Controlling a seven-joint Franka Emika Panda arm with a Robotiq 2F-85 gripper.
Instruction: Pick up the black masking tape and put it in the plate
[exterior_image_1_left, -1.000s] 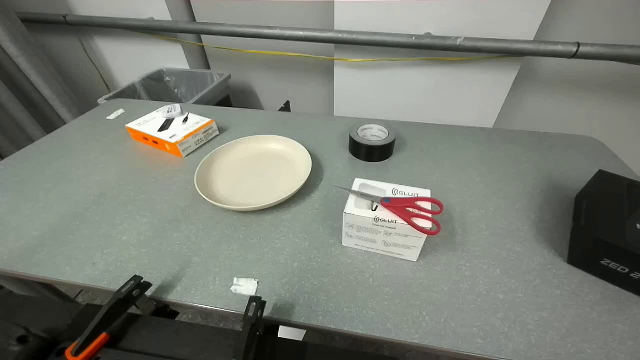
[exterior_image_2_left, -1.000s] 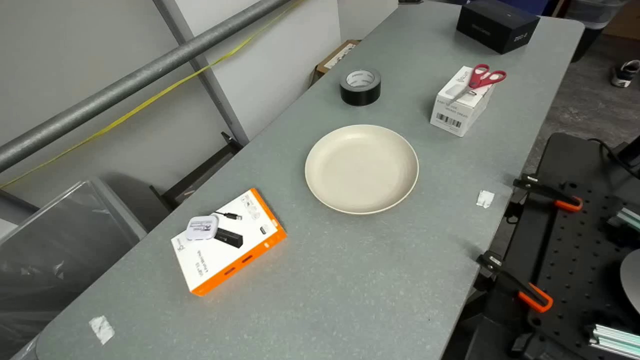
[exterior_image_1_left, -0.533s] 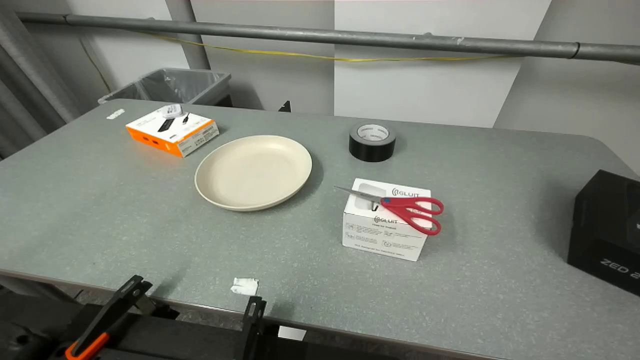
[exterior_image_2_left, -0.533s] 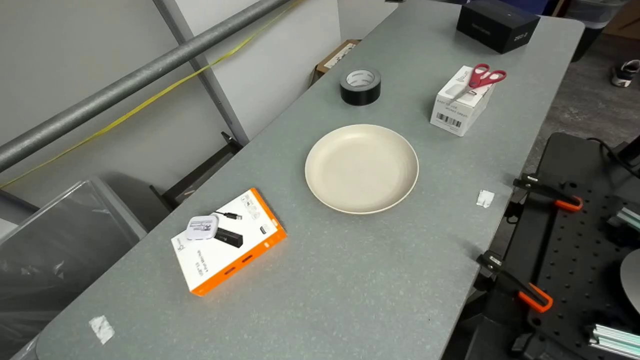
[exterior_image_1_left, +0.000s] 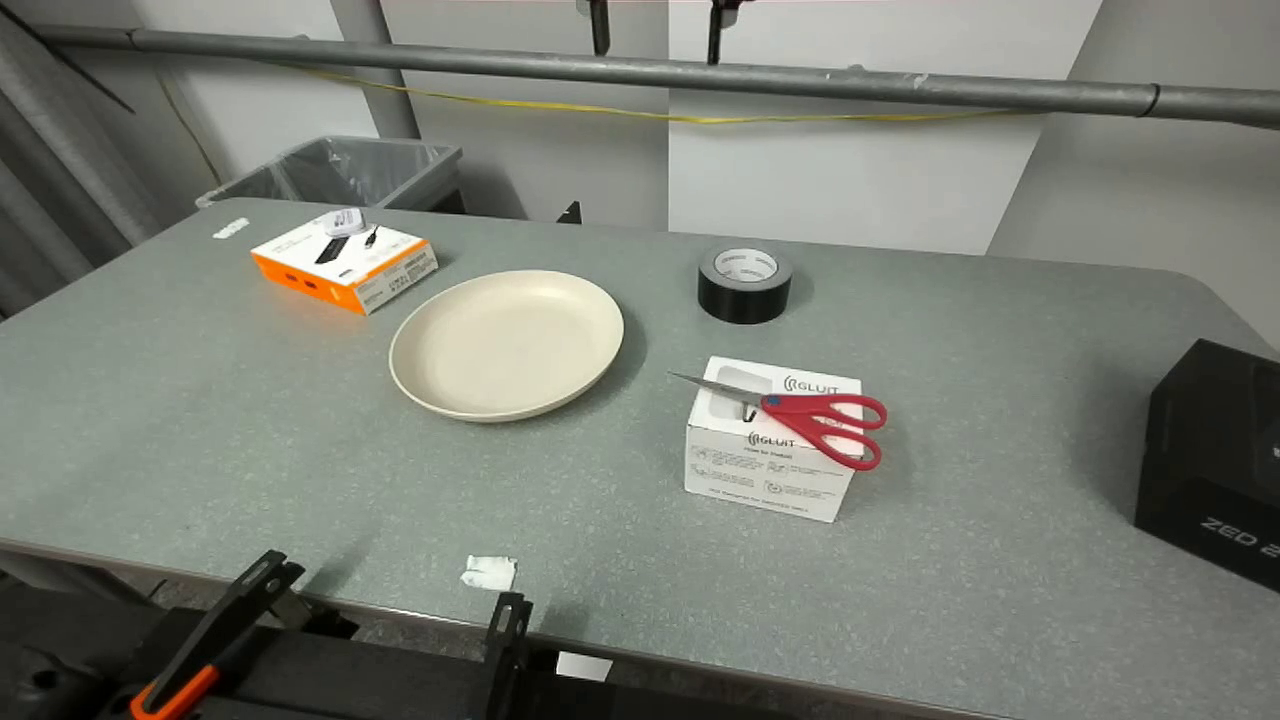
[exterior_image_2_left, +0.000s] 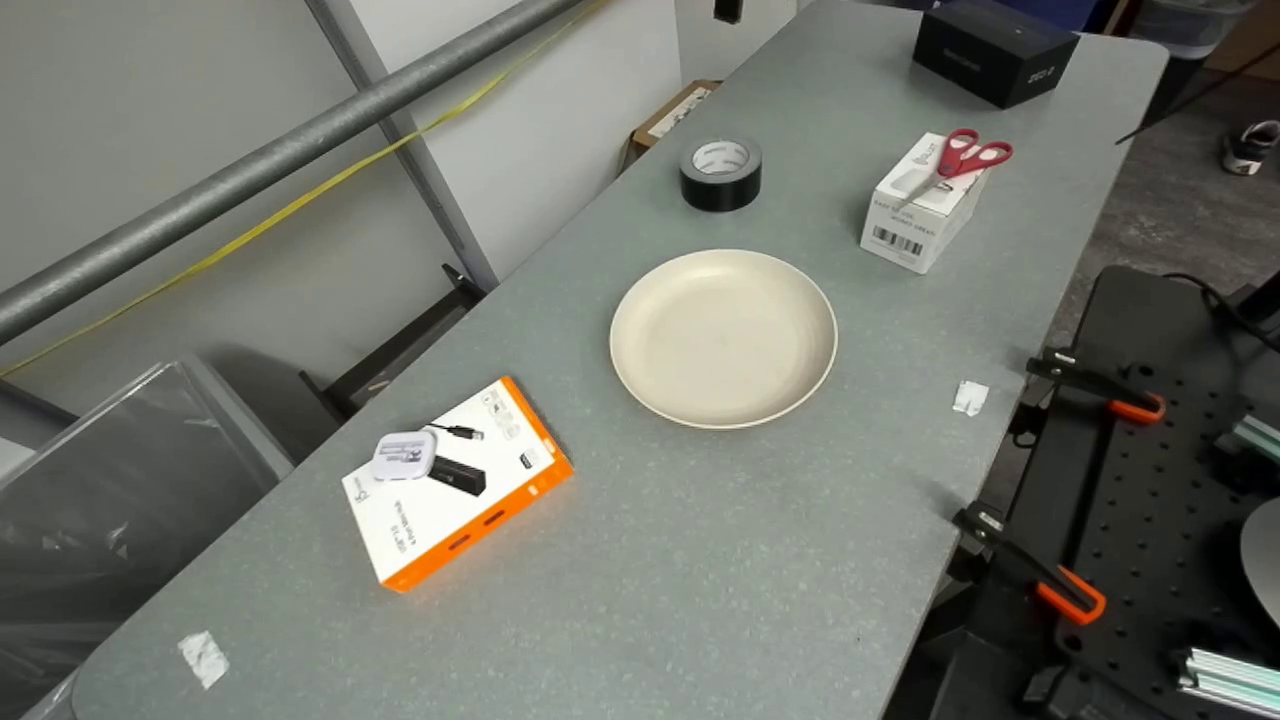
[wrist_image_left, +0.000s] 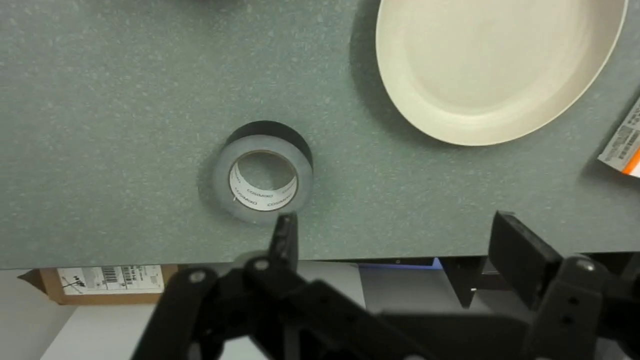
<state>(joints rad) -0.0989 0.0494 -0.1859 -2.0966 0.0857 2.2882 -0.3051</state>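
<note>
The black masking tape (exterior_image_1_left: 744, 300) lies flat on the grey table behind the white box in an exterior view; it also shows in an exterior view (exterior_image_2_left: 721, 190) and in the wrist view (wrist_image_left: 220, 192). The round cream plate (exterior_image_1_left: 507, 345) rests beside it and holds nothing; it also shows in an exterior view (exterior_image_2_left: 723, 338) and, cut off at the top, in the wrist view (wrist_image_left: 475, 55). My gripper (wrist_image_left: 395, 218) is open with nothing between its fingers, well above the table. Its fingertips (exterior_image_1_left: 657, 52) show at the top edge in an exterior view.
Red scissors (exterior_image_1_left: 822, 415) lie on a white box (exterior_image_1_left: 765, 470) near the tape. An orange and white box (exterior_image_1_left: 340, 262) with a small white case stands beyond the plate. A large black box (exterior_image_2_left: 995, 50) is at the table's far end. A metal rail (exterior_image_1_left: 600, 68) runs behind the table.
My gripper's fingertips have come into view at the top edge of an exterior view. A thin dark cable has appeared at the edge of both exterior views. The tape and plate have not moved.
</note>
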